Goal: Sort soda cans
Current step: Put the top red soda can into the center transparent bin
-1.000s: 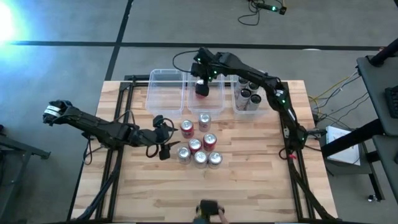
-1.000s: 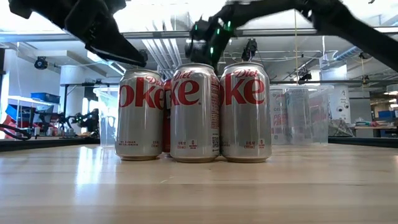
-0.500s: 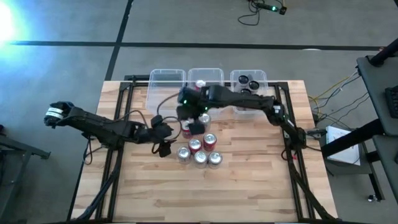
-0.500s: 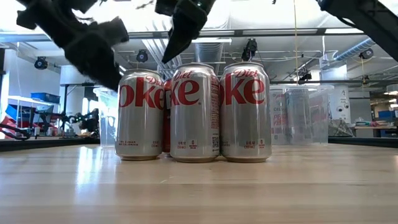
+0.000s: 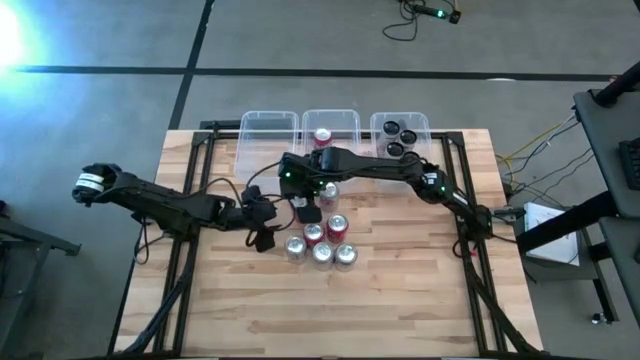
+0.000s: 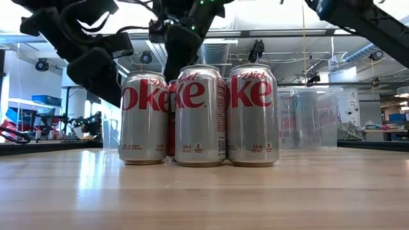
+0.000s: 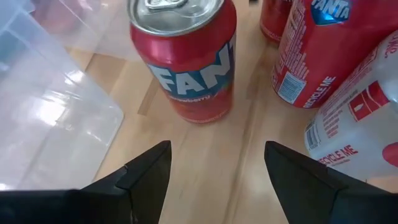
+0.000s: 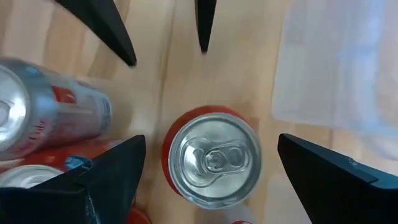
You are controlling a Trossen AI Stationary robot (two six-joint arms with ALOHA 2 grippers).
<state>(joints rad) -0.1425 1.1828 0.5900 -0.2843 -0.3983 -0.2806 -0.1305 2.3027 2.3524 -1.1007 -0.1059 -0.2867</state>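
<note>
Standing upright on the wooden table (image 5: pixel 400 290), a red can (image 8: pixel 211 157) is the can both arms point at; it sits at the near-bin edge of the can cluster (image 5: pixel 320 243), just in front of the clear bins (image 5: pixel 270 140). The right wrist view looks straight down on its silver top, and the right gripper (image 8: pixel 208 168) hangs over it with fingers spread wide to either side, holding nothing. The left wrist view shows the same red can (image 7: pixel 183 59) from the side, ahead of the left gripper (image 7: pixel 217 168), which is also wide open and empty.

The main risk, as I judge it, is the two grippers fouling each other. The left gripper's fingertips (image 8: pixel 118 43) show in the right wrist view close beside the can, so a descent by the right arm could strike them.

A second risk is crowding. A silver can (image 8: pixel 43 118) stands just beside the red one, with more red cans (image 7: pixel 311 56) close by, and a wide finger coming down could clip a neighbour and topple it.

Sorted so far: one red can (image 5: pixel 322 137) in the middle bin and black cans (image 5: pixel 398 137) in the right-hand bin. A silver row (image 6: pixel 198 115) fronts the low view.
</note>
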